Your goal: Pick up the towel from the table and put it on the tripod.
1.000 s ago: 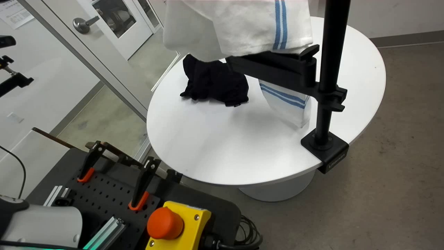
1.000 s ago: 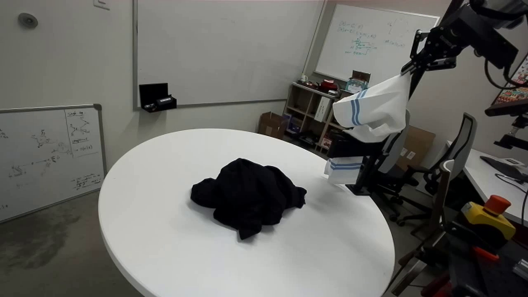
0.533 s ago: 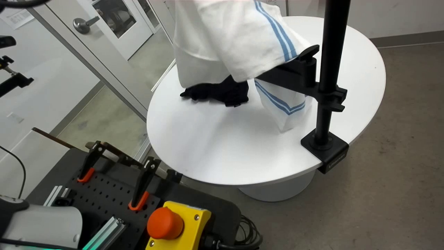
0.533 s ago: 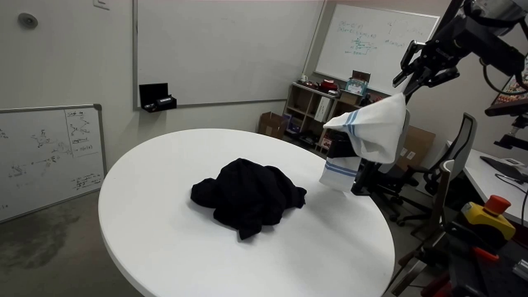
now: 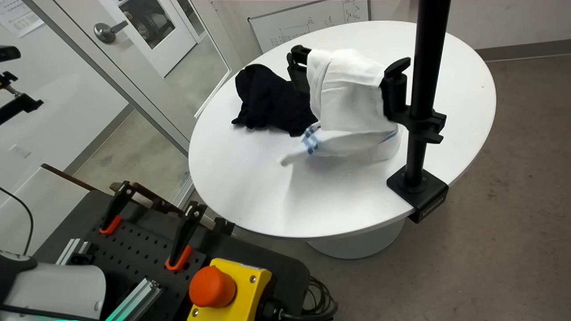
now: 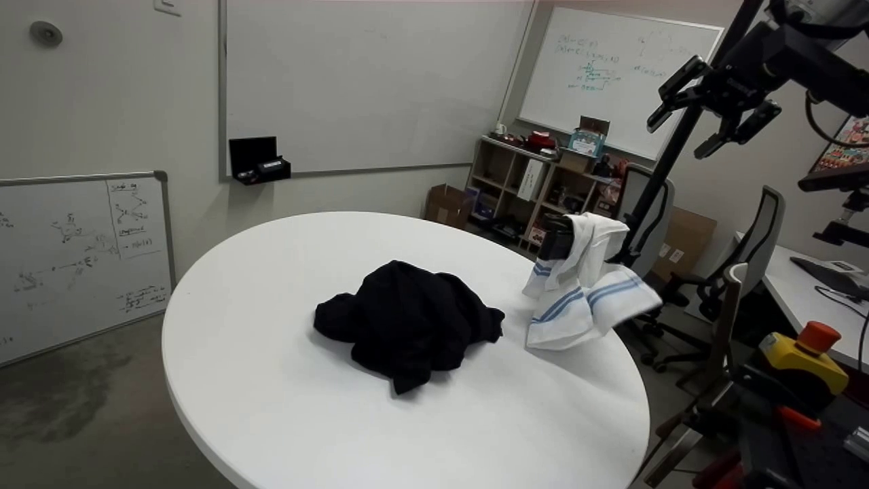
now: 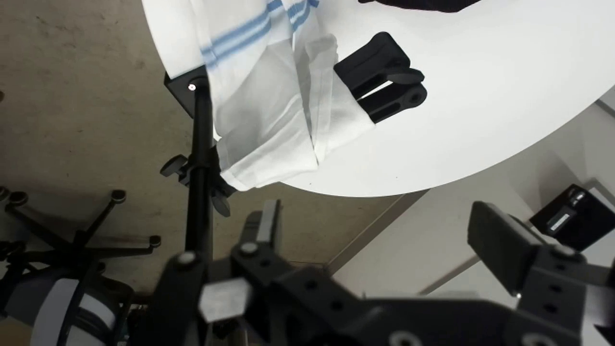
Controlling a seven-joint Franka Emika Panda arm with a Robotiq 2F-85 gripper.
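Note:
The white towel (image 5: pixel 348 100) with blue stripes hangs folded over the black side arm (image 5: pixel 298 73) of the tripod, a black pole stand (image 5: pixel 426 58) clamped to the table edge. One corner of the towel (image 6: pixel 584 299) flares outward just above the tabletop. Above and apart from the towel, my gripper (image 6: pixel 681 136) stands wide open beside the pole. In the wrist view the gripper (image 7: pixel 376 211) has nothing between its fingers, and the towel (image 7: pixel 269 101) lies beyond them. The gripper is out of frame in an exterior view.
A crumpled dark cloth (image 6: pixel 414 319) lies on the round white table (image 6: pixel 285 421), near the towel. A black cart bears a yellow box with a red button (image 5: pixel 212 287) and orange-tipped clamps (image 5: pixel 180 249). Chairs (image 6: pixel 753 238) stand behind the pole.
A second ago my gripper was shut on the raised towel. It has opened, and the towel has dropped onto the stand's side arm. The dark cloth stays put.

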